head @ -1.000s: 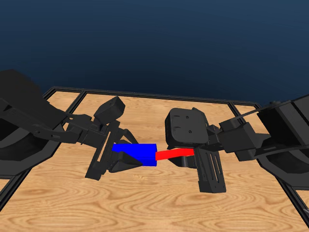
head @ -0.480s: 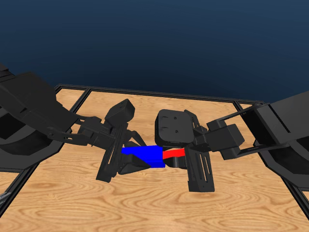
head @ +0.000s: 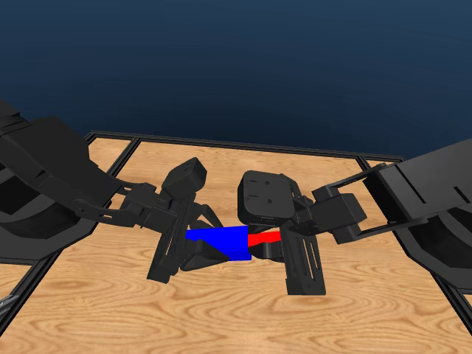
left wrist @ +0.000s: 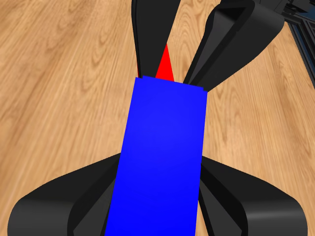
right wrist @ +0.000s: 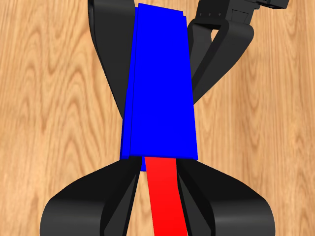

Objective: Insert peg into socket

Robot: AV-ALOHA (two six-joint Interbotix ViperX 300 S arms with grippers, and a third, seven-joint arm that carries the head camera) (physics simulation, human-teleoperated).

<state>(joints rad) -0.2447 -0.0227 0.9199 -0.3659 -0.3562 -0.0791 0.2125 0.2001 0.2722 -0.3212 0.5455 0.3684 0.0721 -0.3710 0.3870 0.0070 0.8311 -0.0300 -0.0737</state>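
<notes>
A: Hard to see much of the peg [head: 264,239] from the head view, only a short red stub showing between the socket [head: 219,242] and the right gripper [head: 284,243], rest swallowed by blue block and black jaws

B: Same from the left wrist, just a red sliver [left wrist: 164,66] peeking past the socket's far end [left wrist: 162,157], wedged between the opposing jaws up top. Near end of the socket cut off by the picture edge

A: Clearer along the right wrist, though: red bar [right wrist: 165,196] running straight into the blue face [right wrist: 160,86], entry point itself hidden in shadow, so depth inside impossible to judge

B: Grips? Left gripper [head: 193,247] clamped on the socket, jaws pressed to both blue flanks. Right gripper closed on the peg, jaws tight against its sides

A: Both pieces held up off the wooden table [head: 221,310], in the middle between the arms, lined up end to end

B: Against half a second back: about as much red on show, right gripper about as close in to the socket. A full second back, a long red stretch exposed, now nearly gone. Whole view shifted too, so camera moved as well
</notes>
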